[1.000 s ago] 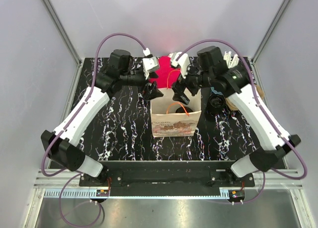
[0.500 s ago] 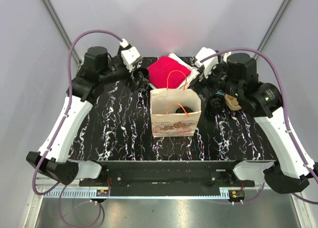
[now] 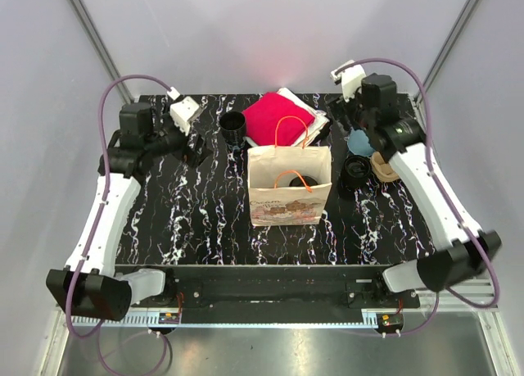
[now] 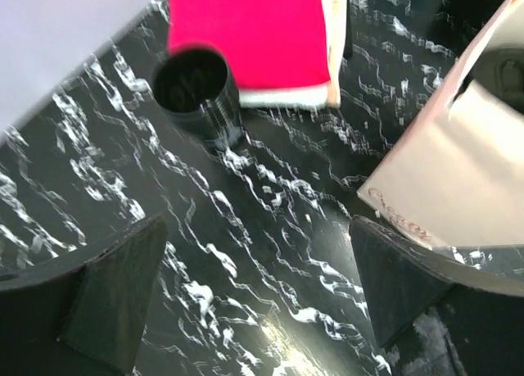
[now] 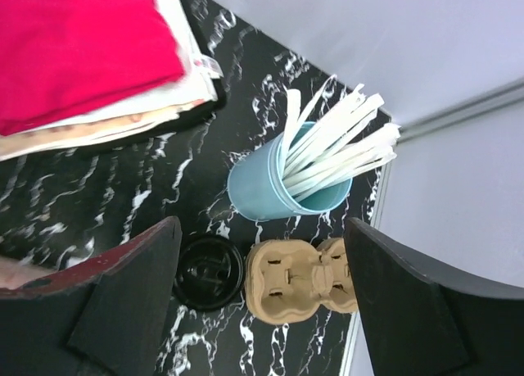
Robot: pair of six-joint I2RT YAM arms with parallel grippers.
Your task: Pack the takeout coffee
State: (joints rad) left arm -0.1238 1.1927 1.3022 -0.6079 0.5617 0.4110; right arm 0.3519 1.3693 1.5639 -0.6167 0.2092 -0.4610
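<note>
Both arms (image 3: 106, 204) (image 3: 426, 179) high, jaws apparently spread.

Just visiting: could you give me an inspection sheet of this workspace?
Surface: black white-veined tabletop, no spills seen.
Job's things: printed paper bag with orange handles upright mid-table; black open-topped cup behind its left; round black lid and tan cardboard cup carrier right of it.
Clutter: red folded napkin stack; blue cup of white paper-wrapped straws.
Grippers: left gripper and right gripper open, empty.
Cables: purple cables arching over both arms.
Surroundings: plain grey walls.
</note>
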